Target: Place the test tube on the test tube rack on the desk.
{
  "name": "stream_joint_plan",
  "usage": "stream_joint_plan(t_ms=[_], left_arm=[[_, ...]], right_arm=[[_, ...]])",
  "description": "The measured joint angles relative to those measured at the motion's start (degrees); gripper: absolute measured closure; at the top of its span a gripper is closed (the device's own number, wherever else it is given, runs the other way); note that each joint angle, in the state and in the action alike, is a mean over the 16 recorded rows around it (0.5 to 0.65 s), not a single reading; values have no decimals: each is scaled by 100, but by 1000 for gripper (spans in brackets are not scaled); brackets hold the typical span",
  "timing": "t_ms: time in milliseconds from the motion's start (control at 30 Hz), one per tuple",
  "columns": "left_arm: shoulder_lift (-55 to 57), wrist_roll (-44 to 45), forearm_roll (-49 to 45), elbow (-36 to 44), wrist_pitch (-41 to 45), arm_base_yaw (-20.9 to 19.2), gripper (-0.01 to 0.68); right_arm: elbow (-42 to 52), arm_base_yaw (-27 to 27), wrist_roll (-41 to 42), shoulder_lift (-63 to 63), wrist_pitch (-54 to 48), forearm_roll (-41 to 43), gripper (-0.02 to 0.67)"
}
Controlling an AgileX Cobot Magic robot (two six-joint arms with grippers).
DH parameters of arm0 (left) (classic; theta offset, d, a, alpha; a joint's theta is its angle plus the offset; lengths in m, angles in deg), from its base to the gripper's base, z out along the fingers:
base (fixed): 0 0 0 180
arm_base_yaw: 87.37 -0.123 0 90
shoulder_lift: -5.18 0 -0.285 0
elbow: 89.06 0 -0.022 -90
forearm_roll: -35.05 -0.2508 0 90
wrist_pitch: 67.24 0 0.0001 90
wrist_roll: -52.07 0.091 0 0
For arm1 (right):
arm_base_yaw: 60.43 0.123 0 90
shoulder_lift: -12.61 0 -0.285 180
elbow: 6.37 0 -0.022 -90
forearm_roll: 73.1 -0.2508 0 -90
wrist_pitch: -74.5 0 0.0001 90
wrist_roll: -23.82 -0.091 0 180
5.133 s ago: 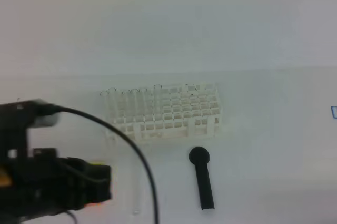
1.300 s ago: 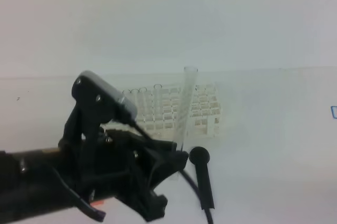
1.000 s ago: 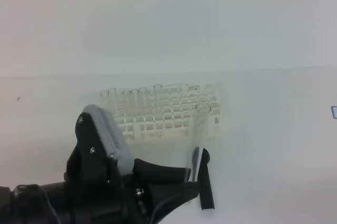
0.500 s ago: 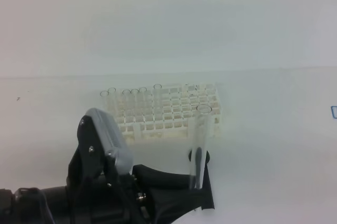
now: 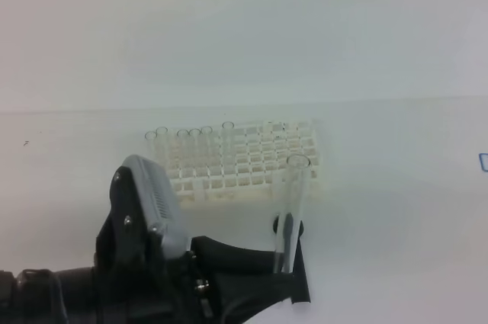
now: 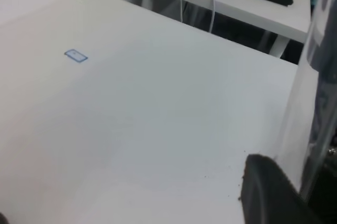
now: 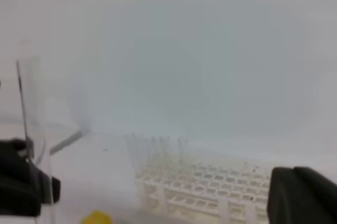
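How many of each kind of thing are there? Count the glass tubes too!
Tubes: 7, made up of 1 held tube and 6 rack tubes that I can make out; it is blurry, so there may be more
Rack: 1
Black tool: 1
Yellow block: 1
Total: 10

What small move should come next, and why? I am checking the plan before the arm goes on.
Probably carry the test tube away from the camera, over the test tube rack. The left end effector holds it upright by its lower part, in front of the rack's near right corner, above the black tool. Its bottom looks lower than the rack's top, so a slight lift first seems wise.
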Motion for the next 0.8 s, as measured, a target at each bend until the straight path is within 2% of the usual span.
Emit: stream_joint_plan(t_ms=[233, 367, 500, 633, 800], left_arm=[[17, 600, 0, 0, 1257, -1045, 562], [133, 975, 0, 9, 2086, -1724, 562], [395, 1366, 0, 108, 2770, -2237, 562], [795, 1775, 0, 258, 3139, -2494, 562], [1336, 2153, 0, 425, 3145, -2426, 562]], right_arm=[[-11, 83, 932, -313, -14, -624, 650], [-33, 220, 1474, -626, -343, -772, 650], [-133, 378, 1915, -1067, -806, -914, 650], [-330, 530, 2346, -1651, -1259, -1118, 650], [-699, 638, 2897, -2597, -1907, -1448, 641]])
